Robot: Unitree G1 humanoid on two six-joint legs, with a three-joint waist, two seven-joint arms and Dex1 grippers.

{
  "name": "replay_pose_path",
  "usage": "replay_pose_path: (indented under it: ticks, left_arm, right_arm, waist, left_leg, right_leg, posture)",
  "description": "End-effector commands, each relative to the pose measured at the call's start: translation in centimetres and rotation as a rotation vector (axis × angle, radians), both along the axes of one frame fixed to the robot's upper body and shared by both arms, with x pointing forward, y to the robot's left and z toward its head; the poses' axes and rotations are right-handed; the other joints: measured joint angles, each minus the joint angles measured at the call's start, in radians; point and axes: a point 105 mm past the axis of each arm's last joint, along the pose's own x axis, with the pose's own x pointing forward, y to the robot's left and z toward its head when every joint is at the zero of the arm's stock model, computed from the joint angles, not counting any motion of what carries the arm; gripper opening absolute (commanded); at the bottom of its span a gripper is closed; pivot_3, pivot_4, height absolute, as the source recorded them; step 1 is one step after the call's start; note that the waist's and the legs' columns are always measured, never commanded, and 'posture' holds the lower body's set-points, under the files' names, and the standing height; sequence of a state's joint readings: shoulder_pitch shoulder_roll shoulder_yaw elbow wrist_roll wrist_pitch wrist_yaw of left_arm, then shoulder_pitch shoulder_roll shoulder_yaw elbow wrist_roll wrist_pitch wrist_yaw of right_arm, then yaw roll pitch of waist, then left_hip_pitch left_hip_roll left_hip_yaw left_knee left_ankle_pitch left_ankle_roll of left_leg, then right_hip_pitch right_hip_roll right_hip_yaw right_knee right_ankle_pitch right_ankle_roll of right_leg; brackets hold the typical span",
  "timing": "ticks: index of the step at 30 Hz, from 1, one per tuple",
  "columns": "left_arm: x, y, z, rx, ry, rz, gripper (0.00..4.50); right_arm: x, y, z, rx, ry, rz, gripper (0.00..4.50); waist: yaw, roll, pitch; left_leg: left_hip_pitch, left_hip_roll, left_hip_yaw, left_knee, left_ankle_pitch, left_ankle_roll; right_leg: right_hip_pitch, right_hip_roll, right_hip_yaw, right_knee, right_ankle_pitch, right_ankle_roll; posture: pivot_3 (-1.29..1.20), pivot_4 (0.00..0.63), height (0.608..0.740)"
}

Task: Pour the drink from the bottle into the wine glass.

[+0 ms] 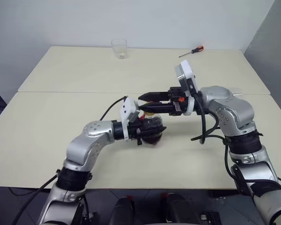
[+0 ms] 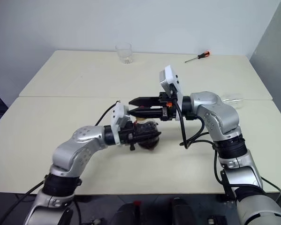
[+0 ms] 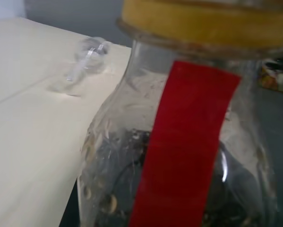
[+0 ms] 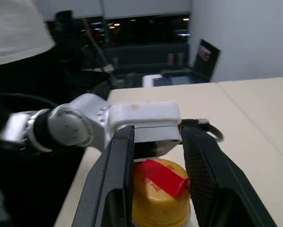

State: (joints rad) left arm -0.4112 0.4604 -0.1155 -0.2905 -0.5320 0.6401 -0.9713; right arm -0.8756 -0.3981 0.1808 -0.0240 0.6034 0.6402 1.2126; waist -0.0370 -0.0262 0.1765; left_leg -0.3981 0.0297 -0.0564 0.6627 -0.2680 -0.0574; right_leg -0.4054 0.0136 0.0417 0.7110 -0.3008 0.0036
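Note:
The bottle (image 1: 153, 127), small and rounded with a red strip (image 3: 179, 142), is held over the middle of the table (image 1: 60, 117) by my left gripper (image 1: 145, 127), which is shut around its body. The dark drink (image 2: 148, 138) fills its lower part. My right gripper (image 1: 141, 103) reaches in level from the right, its two black fingers (image 4: 117, 179) closed on either side of the yellow cap (image 4: 161, 195). The wine glass (image 2: 233, 98) appears to lie on its side at the table's right, behind my right arm. It shows again in the left wrist view, wine glass (image 3: 87, 54).
A clear tumbler (image 1: 119, 48) stands at the table's far edge. A screwdriver (image 1: 192, 51) with a red and black handle lies at the far right. A seam (image 1: 84, 92) runs across the table where two tops meet.

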Motion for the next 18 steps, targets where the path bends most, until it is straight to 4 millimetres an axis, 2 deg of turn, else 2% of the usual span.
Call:
replay_pose_path:
  ticks: [1, 7, 11, 14, 16, 18]
  left_arm:
    - [-3.7, -0.4, 3.3, -0.057, -0.099, -0.164, 1.78]
    - [-6.1, 0.4, 3.6, -0.031, -0.097, -0.23, 1.78]
    - [-6.6, 0.3, 3.6, -0.03, -0.096, -0.247, 1.78]
    - [-6.5, 0.2, 3.8, -0.037, -0.102, -0.238, 1.78]
    - [-6.4, 0.1, 3.9, -0.042, -0.102, -0.225, 1.78]
    - [-6.4, 0.1, 3.7, -0.044, -0.098, -0.22, 1.78]
  right_arm:
    - [-0.7, -0.1, 0.3, -0.049, -0.027, 0.091, 1.2]
    - [-2.8, -0.1, 0.3, -0.088, -0.019, 0.286, 1.2]
    - [-4.4, 0.3, -0.2, -0.113, -0.047, 0.395, 1.2]
    - [-4.0, 0.8, 0.0, -0.096, -0.037, 0.365, 1.2]
    - [-3.1, 0.7, 0.2, -0.084, -0.037, 0.314, 1.93]
    - [-2.2, 0.2, 0.4, -0.076, -0.041, 0.259, 2.45]
  waist:
    - [0.002, 0.001, 0.001]
    - [0.004, 0.002, 0.002]
    - [0.005, 0.002, 0.004]
    - [0.005, 0.002, 0.004]
    - [0.005, 0.002, 0.004]
    - [0.005, 0.002, 0.004]
  left_leg:
    - [0.0, 0.0, -0.001, 0.0, 0.0, 0.0]
    - [0.0, 0.0, -0.001, 0.0, 0.0, 0.0]
    - [0.0, 0.0, -0.001, 0.0, 0.0, 0.0]
    - [0.0, 0.0, -0.001, 0.0, 0.0, 0.0]
    - [0.0, 0.0, -0.001, 0.001, 0.0, 0.0]
    - [0.0, 0.0, -0.001, 0.001, 0.0, 0.0]
  right_leg:
    - [0.0, 0.0, -0.001, 0.0, 0.0, 0.0]
    - [0.0, 0.0, -0.001, 0.0, 0.0, 0.0]
    - [0.0, 0.0, -0.001, 0.0, 0.0, 0.0]
    - [0.0, 0.0, -0.001, 0.0, 0.0, 0.0]
    - [0.0, 0.0, -0.001, 0.0, 0.0, 0.0]
    - [0.0, 0.0, -0.001, 0.0, 0.0, 0.0]
  posture:
    - [0.0, 0.15, 0.74]
    - [0.0, 0.15, 0.74]
    - [0.0, 0.15, 0.74]
    - [0.0, 0.15, 0.74]
    - [0.0, 0.15, 0.74]
    - [0.0, 0.15, 0.74]
